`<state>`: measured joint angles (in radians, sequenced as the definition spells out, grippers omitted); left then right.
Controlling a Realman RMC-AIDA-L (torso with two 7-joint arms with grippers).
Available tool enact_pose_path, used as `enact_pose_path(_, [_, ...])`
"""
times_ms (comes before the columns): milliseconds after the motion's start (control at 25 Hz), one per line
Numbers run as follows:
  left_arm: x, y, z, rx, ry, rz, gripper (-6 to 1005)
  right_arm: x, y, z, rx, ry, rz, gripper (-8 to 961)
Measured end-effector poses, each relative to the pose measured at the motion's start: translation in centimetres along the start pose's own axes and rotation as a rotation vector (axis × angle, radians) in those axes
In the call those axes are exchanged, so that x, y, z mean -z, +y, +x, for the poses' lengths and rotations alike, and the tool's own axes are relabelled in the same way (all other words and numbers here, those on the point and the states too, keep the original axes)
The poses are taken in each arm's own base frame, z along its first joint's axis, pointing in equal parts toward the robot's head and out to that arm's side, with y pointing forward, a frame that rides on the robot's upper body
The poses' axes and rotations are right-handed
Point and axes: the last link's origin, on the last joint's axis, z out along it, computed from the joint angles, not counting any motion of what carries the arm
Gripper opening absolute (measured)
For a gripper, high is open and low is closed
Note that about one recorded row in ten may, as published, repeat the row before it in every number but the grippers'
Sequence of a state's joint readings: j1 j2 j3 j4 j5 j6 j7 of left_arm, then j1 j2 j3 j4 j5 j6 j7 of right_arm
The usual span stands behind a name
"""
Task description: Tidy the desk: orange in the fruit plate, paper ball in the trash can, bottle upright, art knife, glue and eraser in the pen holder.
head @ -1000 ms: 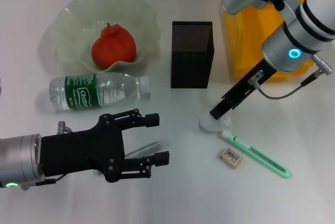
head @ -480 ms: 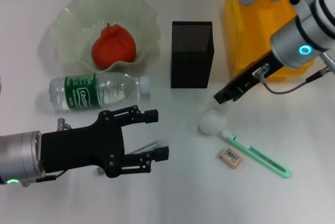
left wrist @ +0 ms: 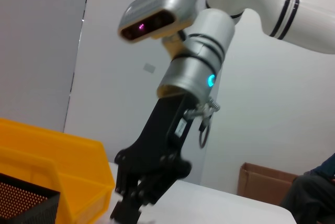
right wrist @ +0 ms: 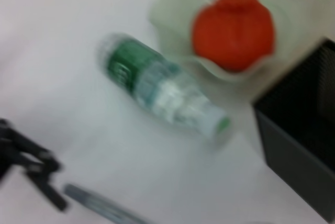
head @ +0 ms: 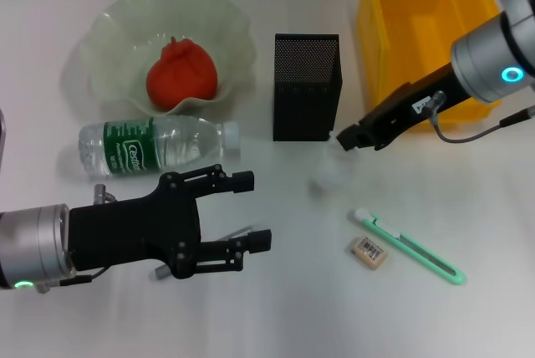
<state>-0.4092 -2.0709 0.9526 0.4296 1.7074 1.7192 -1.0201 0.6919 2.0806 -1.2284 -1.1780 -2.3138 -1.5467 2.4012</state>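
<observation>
While your right tool (head: pixel 351 136) hangs between the pen holder (head: pixel 307 86) and the yellow trash can (head: pixel 401 32), it's gripping the paper ball. It's only a pale smear (head: pixel 323 181) just below the holder. If it were let go now, it could roll off toward the art knife (head: pixel 410 247) and eraser (head: pixel 368 253).

The trash can's near wall is also right beside that arm, so a low swing could clip it or nudge the holder.

Your left tool (head: pixel 247 212) is spread wide open, holding nothing, over a grey stick (head: pixel 232 236) that's probably the glue. It could skid out if the tool closes off-centre.

The bottle (head: pixel 155 147) lies on its side just beyond that tool, touching the fruit plate (head: pixel 109 23), which already holds the orange (head: pixel 181 74).
</observation>
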Motion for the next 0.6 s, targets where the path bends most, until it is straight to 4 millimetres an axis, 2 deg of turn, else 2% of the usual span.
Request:
enact_pose_path(160, [0.0,-0.1,0.0,0.0,-0.004,0.005,789,0.6,0.7,-0.1,0.028,-0.061,-0.062,-1])
enact_pose_path(360, [0.0,-0.2,-0.1,0.0,-0.007,0.013,788,2.2,0.3,-0.1,0.029,-0.203,-0.102,0])
enact_pose_path(400, [0.0,-0.2,-0.1,0.0,-0.007,0.014,788,3.0,0.3,0.1,0.053,-0.301,-0.135,0])
enact_pose_path(480, [0.0,-0.2,-0.1,0.0,-0.007,0.015,788,3.4,0.3,0.3,0.062,-0.347,-0.147,1])
enact_pose_path(600, [0.0,-0.2,-0.1,-0.001,-0.008,0.016,788,5.0,0.0,1.4,0.107,-0.537,-0.169,2])
